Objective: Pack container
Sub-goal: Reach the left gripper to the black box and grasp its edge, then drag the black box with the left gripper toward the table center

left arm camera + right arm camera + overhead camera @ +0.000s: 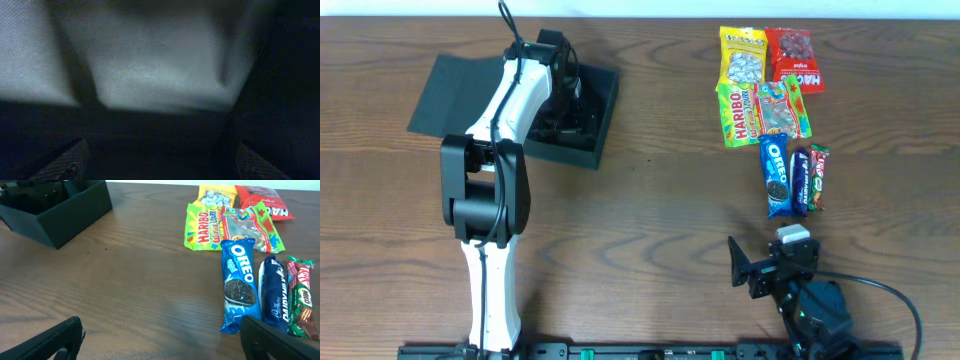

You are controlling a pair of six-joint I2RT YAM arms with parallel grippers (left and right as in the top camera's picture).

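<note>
The container (600,118) is a matte black square box at the back left, its flap lid (448,93) open and lying flat to its left. It also shows in the right wrist view (75,205). My left gripper (563,95) reaches down inside the box; its wrist view shows only the dim box interior (160,75) with both fingertips wide apart, open and empty. My right gripper (770,265) is open and empty above bare table near the front right (160,340). An Oreo packet (776,175) lies just beyond it (241,282).
Snack packets lie at the back right: a yellow bag (743,55), a red bag (794,58), a Haribo bag (760,110), a dark blue bar (800,180) and a red-green bar (818,177). The table is brown wood.
</note>
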